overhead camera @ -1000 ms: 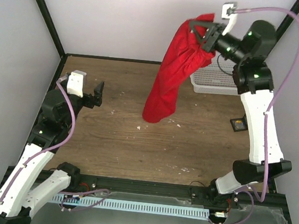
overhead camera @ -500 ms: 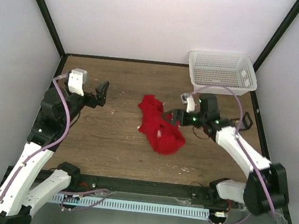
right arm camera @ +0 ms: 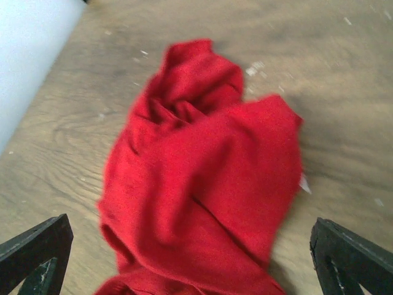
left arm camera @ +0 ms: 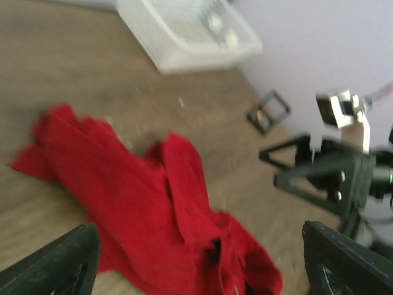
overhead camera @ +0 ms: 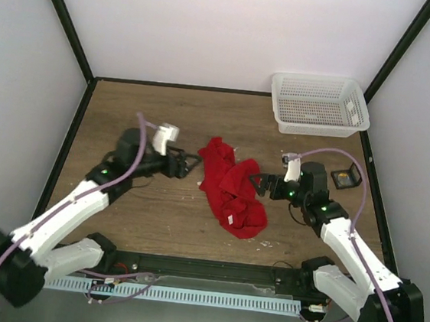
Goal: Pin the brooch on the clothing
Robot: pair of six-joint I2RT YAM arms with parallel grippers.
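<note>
Red T-shirt lies crumpled at centre frame. Left gripper and right gripper flank it, both with jaws apart and empty.

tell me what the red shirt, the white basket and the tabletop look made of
Red shirt: soft matte knit fabric, likely cotton; it lies crumpled in folds. White basket: rigid plastic, going by its moulded mesh walls. Tabletop: wood-grain surface, matte; possibly laminate.
</note>
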